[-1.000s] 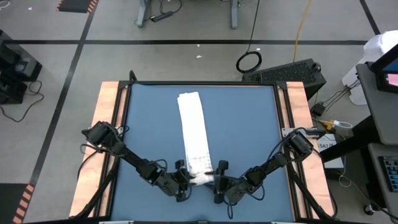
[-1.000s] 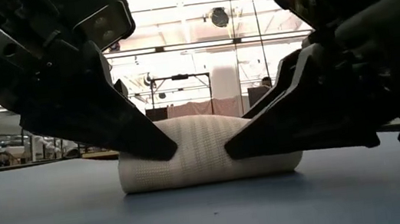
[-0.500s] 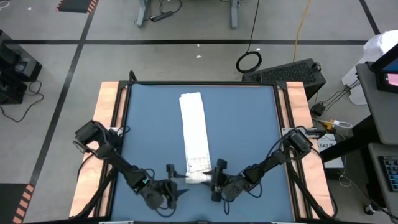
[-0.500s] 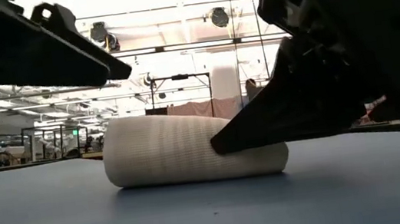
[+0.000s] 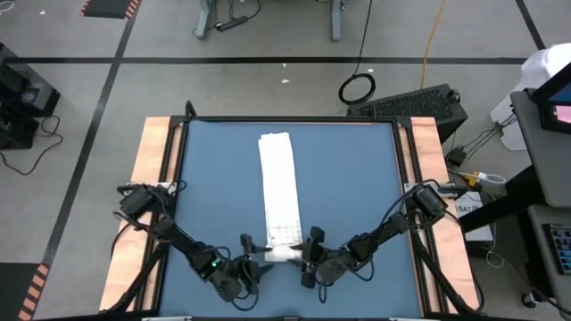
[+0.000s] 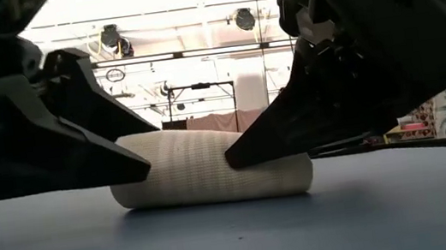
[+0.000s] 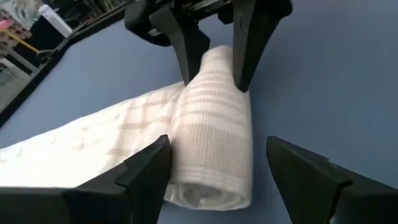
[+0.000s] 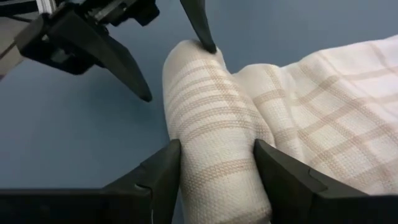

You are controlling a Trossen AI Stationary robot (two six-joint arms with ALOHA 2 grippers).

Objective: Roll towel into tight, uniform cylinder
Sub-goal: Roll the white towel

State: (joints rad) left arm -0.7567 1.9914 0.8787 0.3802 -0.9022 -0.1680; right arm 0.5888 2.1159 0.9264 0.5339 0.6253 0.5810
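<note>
Towel [image 5: 278,192]: one, part-rolled between two hands.

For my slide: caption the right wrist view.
Right hand clasps the towel roll; left hand straddles its far end.

1. A blue surface [image 5: 357,196] with pale wooden side rails [image 5: 152,169] stood on a grey floor [image 5: 268,89] marked with dark tape lines [image 5: 268,61].
2. A coiled black cable [image 5: 357,88] lay on the floor beside a yellow cord [image 5: 430,40].
3. A dark case [image 5: 419,105] sat near the surface's far corner.
4. Ceiling lights [image 6: 244,18] hung in the bright hall behind.
</note>
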